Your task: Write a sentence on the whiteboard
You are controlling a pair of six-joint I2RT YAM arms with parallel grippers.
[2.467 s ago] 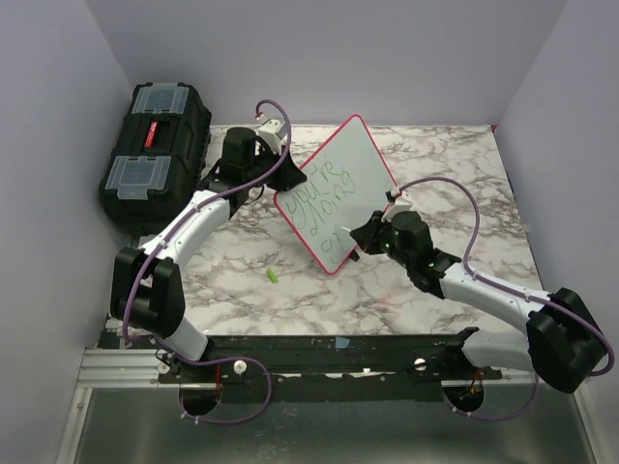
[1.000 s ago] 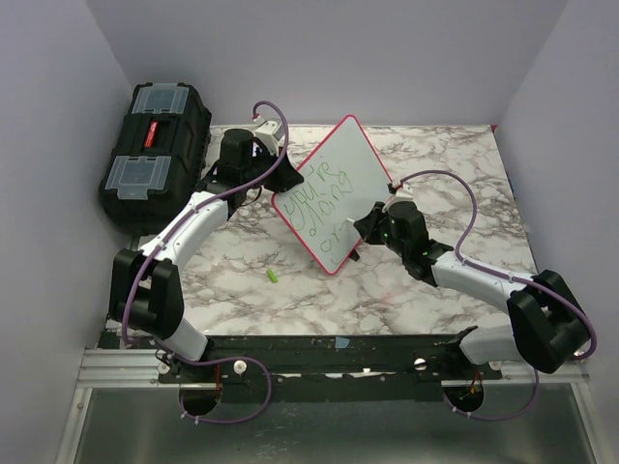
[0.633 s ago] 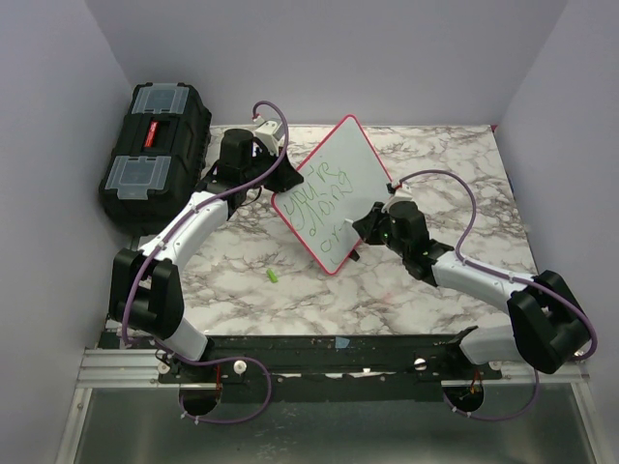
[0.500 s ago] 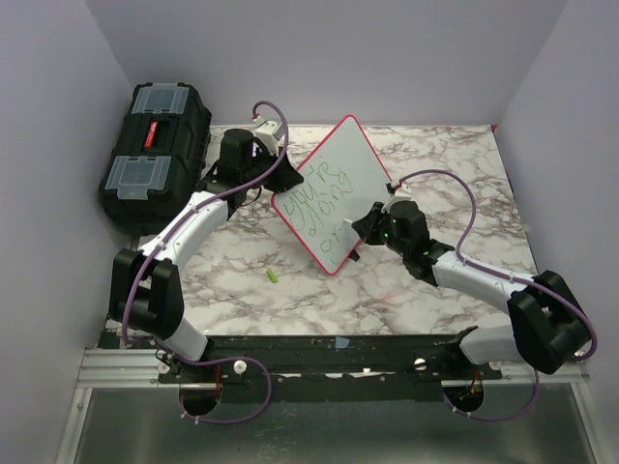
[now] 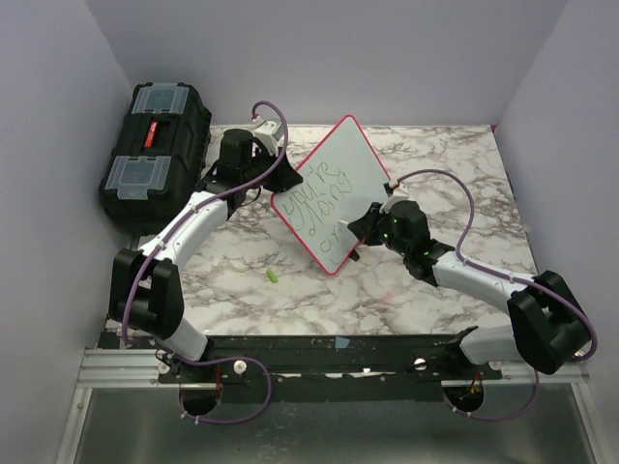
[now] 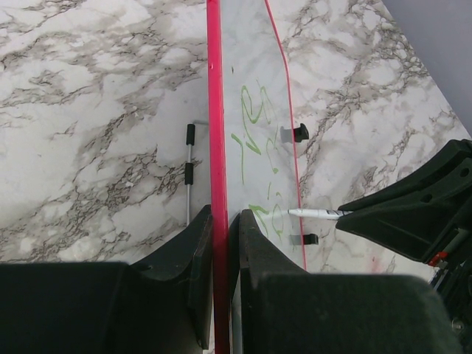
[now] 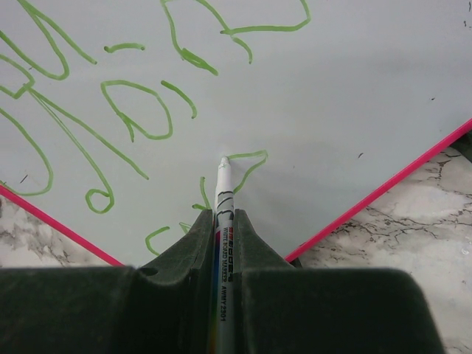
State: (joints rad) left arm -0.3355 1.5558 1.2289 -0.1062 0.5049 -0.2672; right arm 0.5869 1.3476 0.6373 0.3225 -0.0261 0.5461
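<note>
the whiteboard (image 5: 338, 188) is held up at a tilt over the marble table (image 5: 455, 164), its red frame pinched edge-on between the narrow-set jaws of the left gripper (image 6: 223, 225). if too much force were put through the pen, the board could be swung or slid in that single edge grip, and the line would be thrown off. the right gripper (image 7: 221, 225) is clamped on a whiteboard marker (image 7: 223, 193), whose tip is set against the board at the third line of the sentence (image 5: 317, 201), near the lower corner. the thin barrel could be twisted or pushed back between the fingers, so that strokes would be broken, or fresh ink could be smeared by the gripper. much white is left away from that corner, so the last letters need not be crowded against the frame. counted: one table, one black toolbox (image 5: 155, 140), one whiteboard, two grippers, one marker, three lines of green lettering, and one small green piece (image 5: 273, 275), likely a cap, lying apart on the marble.
</note>
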